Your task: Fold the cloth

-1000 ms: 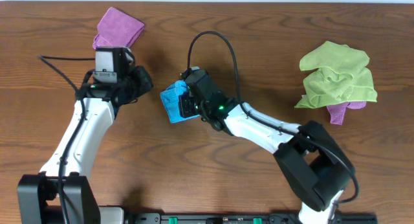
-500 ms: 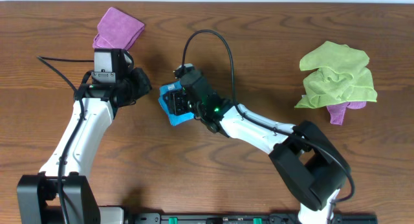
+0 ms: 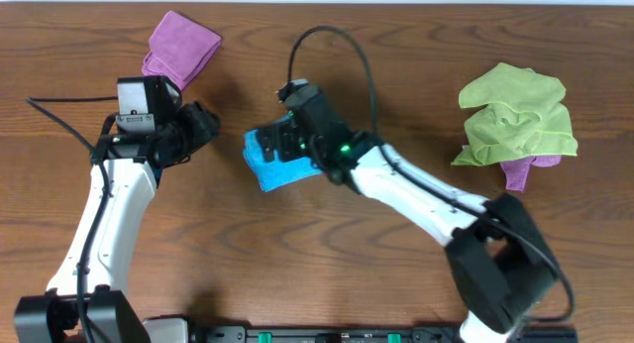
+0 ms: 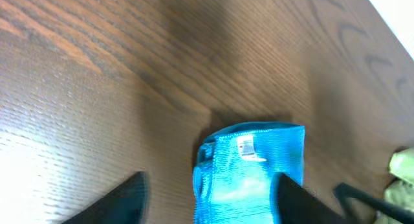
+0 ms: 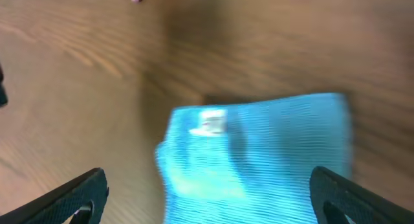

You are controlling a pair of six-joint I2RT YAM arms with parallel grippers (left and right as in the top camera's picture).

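A folded blue cloth (image 3: 280, 172) lies flat on the wooden table, a white label on its top in both wrist views. My right gripper (image 3: 283, 143) hovers over its upper part, open wide; in the right wrist view the blue cloth (image 5: 259, 159) fills the gap between the spread fingertips (image 5: 81, 198), untouched. My left gripper (image 3: 205, 125) is to the left of the cloth and apart from it, also open. In the left wrist view the blue cloth (image 4: 252, 166) lies ahead of my left gripper (image 4: 207, 201), nothing gripped.
A folded purple cloth (image 3: 181, 43) rests at the back left, close behind the left arm. A crumpled green cloth (image 3: 515, 115) lies on a purple one (image 3: 519, 171) at the right; its edge (image 4: 404, 166) shows in the left wrist view.
Both grippers have opened from shut. The right gripper let go of the blue cloth, which now lies flatter on the table. The left arm has drawn back to the left.
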